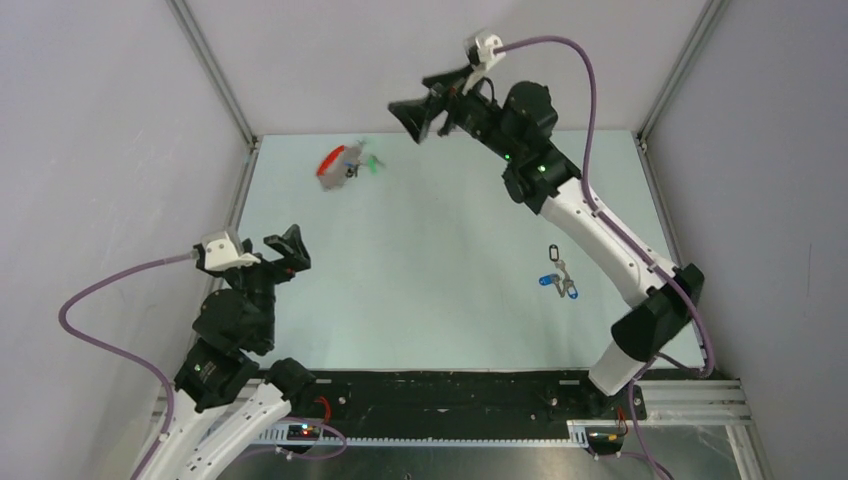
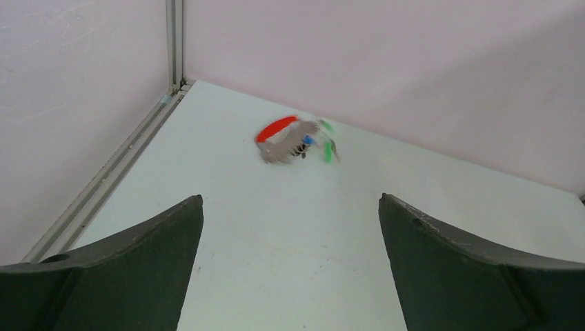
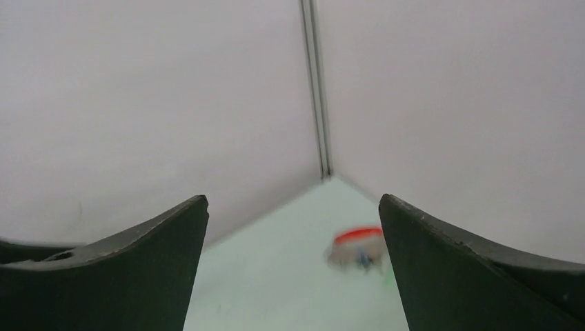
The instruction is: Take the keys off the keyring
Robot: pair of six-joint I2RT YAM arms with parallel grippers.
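The keyring, with its bright red band and a bunch of silver keys capped green and blue, shows motion-blurred near the table's far left corner. It also shows in the left wrist view as the keyring with keys, and in the right wrist view as a blurred keyring. My right gripper hangs high at the back, right of the bunch, open with nothing between its fingers. My left gripper is raised at the near left, open and empty, pointing toward the bunch.
A separate small cluster of blue-capped keys lies at the right of the table beside the right arm. Enclosure walls and a metal corner post bound the table at the back and sides.
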